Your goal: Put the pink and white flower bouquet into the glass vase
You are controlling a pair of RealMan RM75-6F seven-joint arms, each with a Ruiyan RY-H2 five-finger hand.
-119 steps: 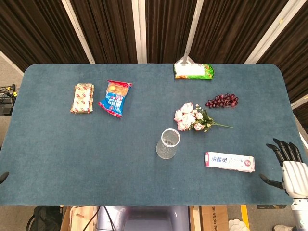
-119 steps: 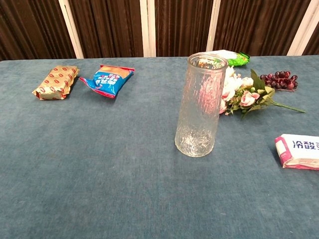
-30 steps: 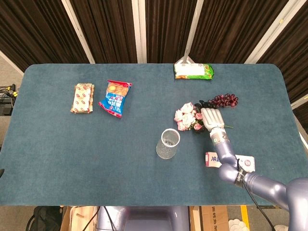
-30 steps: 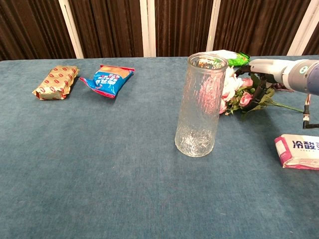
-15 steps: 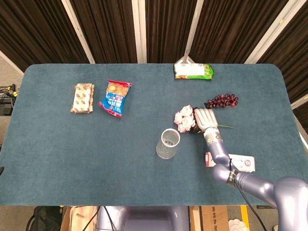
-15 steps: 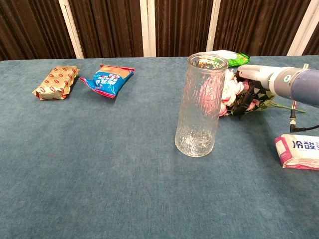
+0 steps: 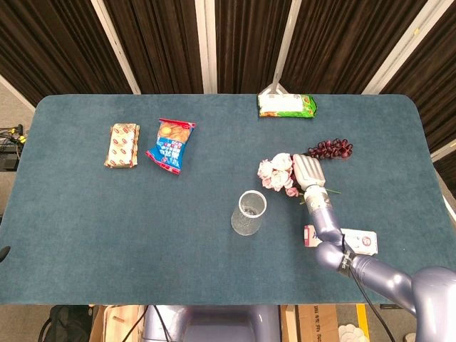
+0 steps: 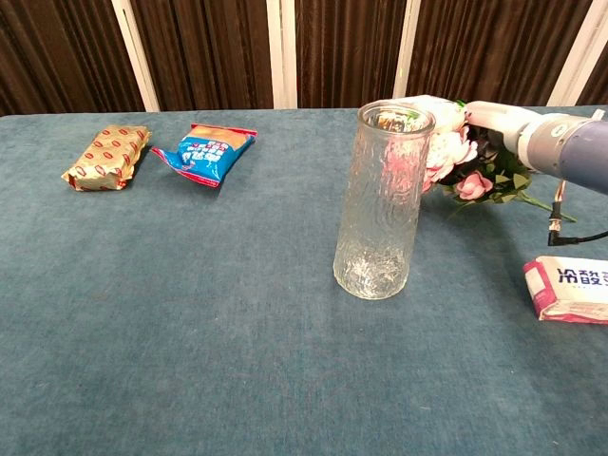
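Observation:
The glass vase (image 7: 249, 212) (image 8: 380, 199) stands upright near the table's middle, with nothing in it. Just behind and to its right, my right hand (image 7: 307, 171) (image 8: 496, 118) grips the pink and white flower bouquet (image 7: 276, 173) (image 8: 448, 152) around its leafy part from above. The blooms point toward the vase and sit slightly raised; the green stem trails to the right. Of my left hand only a dark fingertip (image 7: 3, 251) shows at the left edge of the head view, too little to tell how it is held.
A purple grape bunch (image 7: 329, 148) lies just beyond the bouquet. A toothpaste box (image 7: 354, 241) (image 8: 570, 288) sits under my right forearm. A green packet (image 7: 286, 105) is at the far edge; a blue snack bag (image 7: 171, 144) and a biscuit pack (image 7: 122, 144) lie far left.
My right hand came in from the table's right edge, closed over the bouquet, and has now lifted it slightly, shifting the blooms up and back. The vase has not moved.

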